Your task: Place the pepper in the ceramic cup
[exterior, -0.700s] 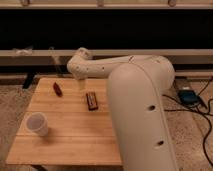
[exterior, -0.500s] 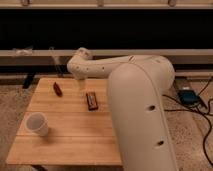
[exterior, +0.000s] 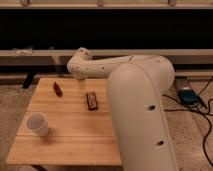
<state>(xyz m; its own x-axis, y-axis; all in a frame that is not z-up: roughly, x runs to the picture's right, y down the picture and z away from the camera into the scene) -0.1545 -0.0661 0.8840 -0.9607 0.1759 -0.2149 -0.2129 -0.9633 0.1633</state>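
My arm (exterior: 140,100) fills the right side, reaching left over the table (exterior: 75,145). Cup (exterior: 38,124) stands upright near the front left corner, mouth up; its inside shows plain white. Dark bar (exterior: 92,100) lies mid-table, long axis front to back. Pepper (exterior: 58,89) lies flat at the far left, well apart from the cup, long axis running far-left to near-right; can't tell which end is the tip. Gripper (exterior: 82,86) hangs between pepper and bar, fingers spread, holding nothing.
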